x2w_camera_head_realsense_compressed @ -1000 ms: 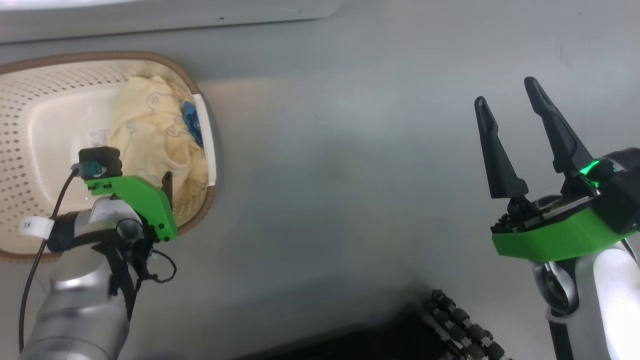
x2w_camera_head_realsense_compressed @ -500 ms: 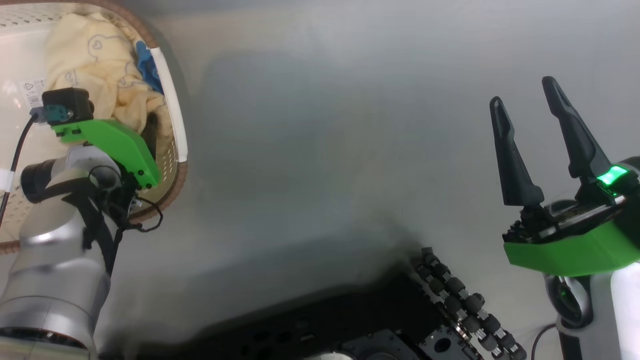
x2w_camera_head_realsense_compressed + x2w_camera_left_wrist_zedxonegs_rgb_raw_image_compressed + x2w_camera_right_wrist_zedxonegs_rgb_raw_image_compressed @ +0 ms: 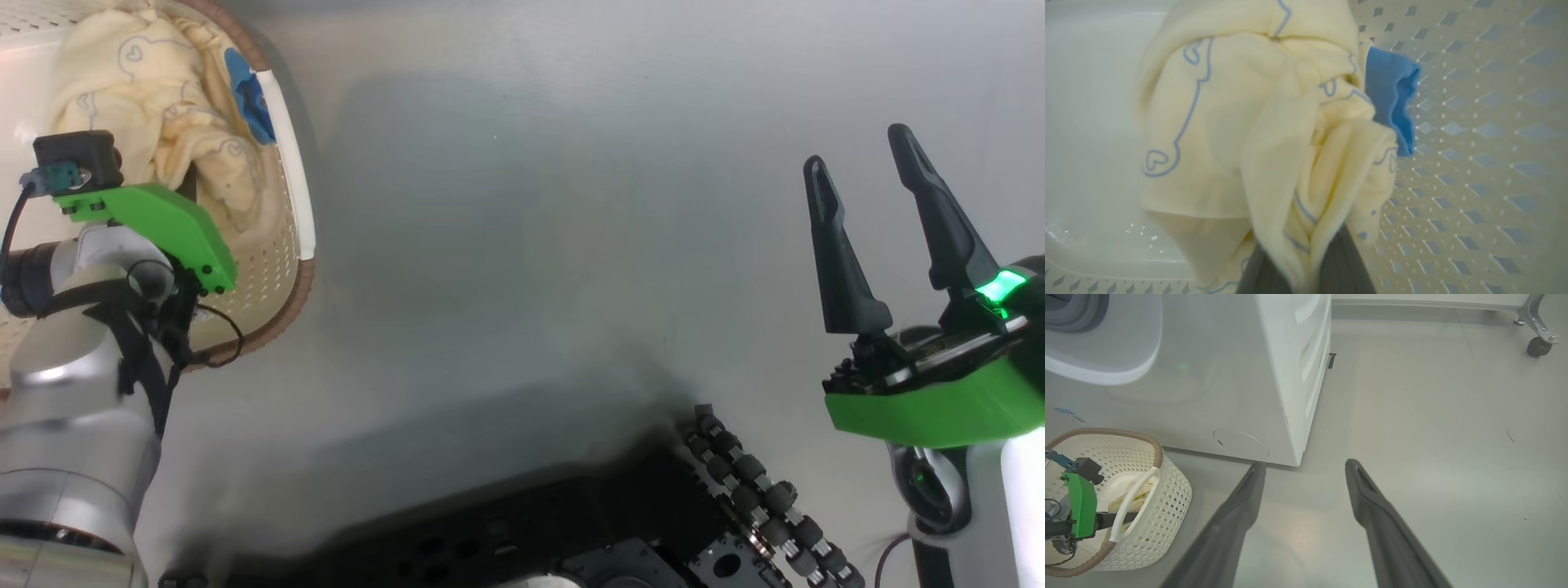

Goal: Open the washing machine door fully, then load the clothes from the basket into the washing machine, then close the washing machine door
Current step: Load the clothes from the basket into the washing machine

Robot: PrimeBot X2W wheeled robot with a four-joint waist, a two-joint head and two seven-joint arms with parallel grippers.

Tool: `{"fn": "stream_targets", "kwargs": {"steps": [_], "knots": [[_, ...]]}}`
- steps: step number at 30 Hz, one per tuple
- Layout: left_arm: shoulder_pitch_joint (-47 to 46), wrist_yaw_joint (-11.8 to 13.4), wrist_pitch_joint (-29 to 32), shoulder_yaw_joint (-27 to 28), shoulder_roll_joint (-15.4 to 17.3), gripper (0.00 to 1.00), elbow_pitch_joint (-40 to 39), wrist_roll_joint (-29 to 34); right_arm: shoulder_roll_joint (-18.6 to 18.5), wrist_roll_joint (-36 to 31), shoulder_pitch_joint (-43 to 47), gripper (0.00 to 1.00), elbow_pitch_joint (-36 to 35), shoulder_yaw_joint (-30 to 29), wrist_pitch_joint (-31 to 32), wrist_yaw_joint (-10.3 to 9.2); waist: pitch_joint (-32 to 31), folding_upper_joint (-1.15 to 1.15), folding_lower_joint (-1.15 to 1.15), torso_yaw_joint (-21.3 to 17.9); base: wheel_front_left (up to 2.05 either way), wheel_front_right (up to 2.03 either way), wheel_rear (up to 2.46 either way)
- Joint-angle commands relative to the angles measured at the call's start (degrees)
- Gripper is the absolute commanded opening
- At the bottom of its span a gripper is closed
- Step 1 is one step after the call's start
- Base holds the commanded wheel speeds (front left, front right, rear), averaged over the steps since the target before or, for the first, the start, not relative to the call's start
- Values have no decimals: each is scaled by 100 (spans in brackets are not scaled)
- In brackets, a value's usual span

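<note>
At the far left of the head view, the basket (image 3: 304,245) is sitting on the grey floor (image 3: 531,204). The clothes (image 3: 139,90) are lying bunched inside it against its right-hand wall, with a blue patch (image 3: 245,94) showing just beside the white handle (image 3: 286,147). The left claw (image 3: 1300,265) is reaching down into the basket and pinching a fold of the cream cloth. In its wrist view the two dark fingers (image 3: 1345,265) are standing close together with the fabric squeezed between them, and the rest of the garment is bunching up ahead of them, near the perforated wall. Toward the middle, the robot's dark base (image 3: 571,531) is showing along the bottom edge. At the right, the right claw (image 3: 856,147) is hovering over the floor with its fingers spread wide, gripping nothing and touching nothing. In its wrist view the washing machine (image 3: 1274,375) is standing just beyond the fingertips, and the basket is resting close in front of the machine's white front panel.
</note>
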Motion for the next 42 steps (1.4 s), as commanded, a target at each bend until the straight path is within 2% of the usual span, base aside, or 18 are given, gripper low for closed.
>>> {"fn": "stream_targets", "kwargs": {"steps": [1,5,10,15,22,29,36,42], "knots": [[102,62,-126,58,260,0,-1,58,-68,41,107,100,-103,72,-54,58,-24,0,-1,3,0,0,0],[196,83,-505,-60,346,0,22,179,-68,45,-74,100,90,98,-150,58,-241,0,-1,46,0,0,0],[461,131,-875,-167,302,0,15,277,-68,-16,-121,100,296,3,-171,58,-715,0,-1,209,0,0,0],[784,306,-1006,-162,263,0,-237,348,-68,-107,-70,100,442,-138,-118,58,-1206,0,-1,384,0,0,0],[1678,755,-1013,209,321,0,-1646,595,-68,-233,79,100,606,-263,-35,58,-1947,0,-1,590,0,0,0],[2736,985,-1014,786,307,0,-3173,993,-68,-356,254,100,661,-316,72,58,-2704,0,-1,759,0,0,0],[3602,874,-1014,1144,165,0,-4363,1403,-68,-478,431,100,698,-310,214,58,-3457,0,-1,938,0,0,0],[4135,772,-1014,1209,28,0,-4904,1629,-68,-528,610,100,748,-321,318,58,-3971,0,-1,1034,0,0,0]]}}
